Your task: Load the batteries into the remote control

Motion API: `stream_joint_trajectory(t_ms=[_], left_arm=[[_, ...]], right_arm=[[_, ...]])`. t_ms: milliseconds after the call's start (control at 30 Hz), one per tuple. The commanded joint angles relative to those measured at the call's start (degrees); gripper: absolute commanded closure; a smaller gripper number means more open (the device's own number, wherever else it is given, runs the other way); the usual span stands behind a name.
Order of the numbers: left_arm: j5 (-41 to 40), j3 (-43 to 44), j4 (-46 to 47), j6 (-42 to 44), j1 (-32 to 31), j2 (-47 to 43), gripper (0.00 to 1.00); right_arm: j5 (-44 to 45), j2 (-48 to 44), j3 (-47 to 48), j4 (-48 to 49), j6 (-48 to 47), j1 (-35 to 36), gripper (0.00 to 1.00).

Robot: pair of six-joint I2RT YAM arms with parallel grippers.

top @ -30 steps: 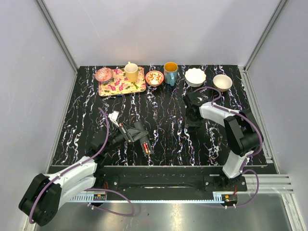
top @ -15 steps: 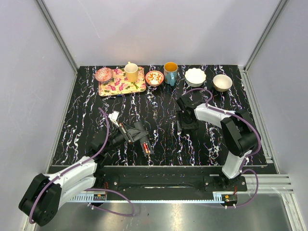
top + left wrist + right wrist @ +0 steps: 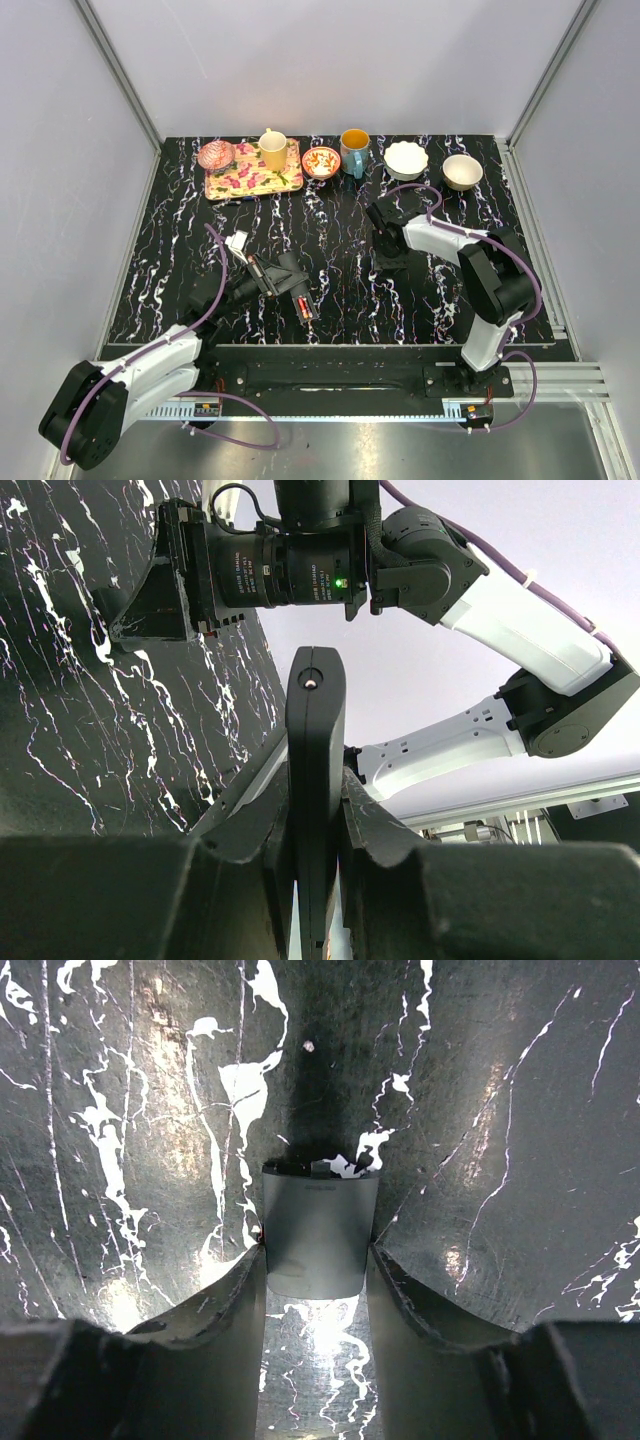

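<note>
My left gripper is shut on the remote control, a slim black bar held on its edge above the table's front middle, with red-marked batteries showing in its open bay. In the left wrist view the remote stands clamped between my fingers. My right gripper points down at the table's middle right. In the right wrist view a small grey battery cover lies flat on the table between my fingertips, touching both.
Along the back edge stand a floral tray with a pink bowl and a yellow cup, a small red bowl, a blue mug, a white bowl and a beige bowl.
My right gripper has moved left and a little nearer across the table. The left arm and the remote have not moved.
</note>
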Motion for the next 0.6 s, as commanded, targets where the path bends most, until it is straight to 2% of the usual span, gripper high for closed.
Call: stream_joint_trajectory(t_ms=[0, 233, 567], left_arm=[[-0.26, -0.15, 2.03, 0.88, 0.16, -0.41, 1.0], [-0.17, 0.29, 1.86, 1.14, 0.16, -0.24, 1.0], [-0.43, 3.97, 4.05, 1.41, 0.16, 4.85, 1.0]], right_arm=[[-0.39, 5.59, -3.46, -3.82, 1.61, 1.14, 0.64], [0.05, 3.4, -3.72, -3.91, 2.22, 1.14, 0.8], [-2.33, -7.94, -1.17, -10.05, 2.49, 2.19, 0.8]])
